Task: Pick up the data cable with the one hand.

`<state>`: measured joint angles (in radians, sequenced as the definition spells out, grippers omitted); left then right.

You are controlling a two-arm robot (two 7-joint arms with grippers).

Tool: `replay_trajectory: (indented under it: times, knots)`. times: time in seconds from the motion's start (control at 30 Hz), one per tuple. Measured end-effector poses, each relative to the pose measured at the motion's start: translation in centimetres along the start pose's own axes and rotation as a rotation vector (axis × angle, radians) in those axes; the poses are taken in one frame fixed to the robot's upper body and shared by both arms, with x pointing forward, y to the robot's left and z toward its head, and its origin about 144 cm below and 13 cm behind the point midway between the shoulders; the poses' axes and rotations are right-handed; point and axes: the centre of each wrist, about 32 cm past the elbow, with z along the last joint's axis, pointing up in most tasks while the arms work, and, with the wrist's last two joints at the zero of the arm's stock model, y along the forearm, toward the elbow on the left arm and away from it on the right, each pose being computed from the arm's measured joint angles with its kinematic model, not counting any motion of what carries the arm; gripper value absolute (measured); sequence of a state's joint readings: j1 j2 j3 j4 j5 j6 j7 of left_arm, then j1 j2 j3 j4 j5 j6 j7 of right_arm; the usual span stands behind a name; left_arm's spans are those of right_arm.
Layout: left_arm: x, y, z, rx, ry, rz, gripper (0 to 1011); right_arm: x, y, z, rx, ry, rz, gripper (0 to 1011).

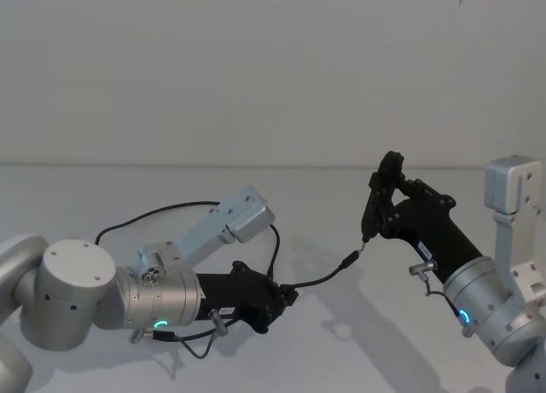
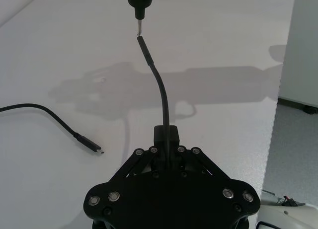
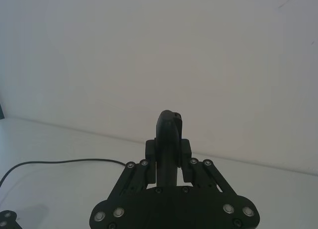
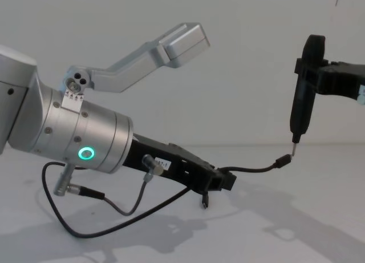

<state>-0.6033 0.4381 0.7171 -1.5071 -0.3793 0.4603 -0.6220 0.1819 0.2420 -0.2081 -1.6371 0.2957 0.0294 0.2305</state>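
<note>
Head view: left gripper (image 1: pixel 286 297), low over the white table (image 1: pixel 341 350), fingers together on the cable (image 1: pixel 320 278) a little back from its plug (image 1: pixel 348 260); the free end curves up to the right, and the plug sits just at the pale tip of the tool (image 1: pixel 375 207). The rest of the cable loops back behind the left arm. Right gripper (image 1: pixel 391 207), raised at right, clamped on the black stick-like tool, which hangs tip down. A small white label on the left gripper's body, its writing too small to read. Left wrist view: left gripper (image 2: pixel 168 134) pinching the cable (image 2: pixel 161 90), which rises from between the fingers to the plug (image 2: pixel 144 46) at the tool (image 2: pixel 139 3) tip; whether plug and tip touch cannot be told. The cable's other plug (image 2: pixel 92 147) lies flat on the table (image 2: pixel 223 40), apart from the gripper. Right wrist view: right gripper (image 3: pixel 168 152) closed around the tool (image 3: pixel 169 139); a stretch of cable (image 3: pixel 64 162) lies on the table (image 3: pixel 49 139) beyond. Chest view: left gripper (image 4: pixel 225 180) clear of the table (image 4: pixel 319 217), holding the cable (image 4: pixel 251 169); plug (image 4: pixel 283 160) lifted, just under the tool (image 4: pixel 302 109) tip. The white label on the left gripper remains unreadable. Right gripper (image 4: pixel 311 72) clamps the tool near its top.
</note>
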Motion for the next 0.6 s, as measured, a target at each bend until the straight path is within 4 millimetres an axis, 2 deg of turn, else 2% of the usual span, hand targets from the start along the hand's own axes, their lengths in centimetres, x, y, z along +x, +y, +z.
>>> replay_trajectory:
  times: [0.6]
  knots:
    - [0.00, 0.00, 0.00, 0.000, 0.000, 0.000, 34, -0.02, 0.06, -0.02, -0.002, 0.013, -0.003, 279]
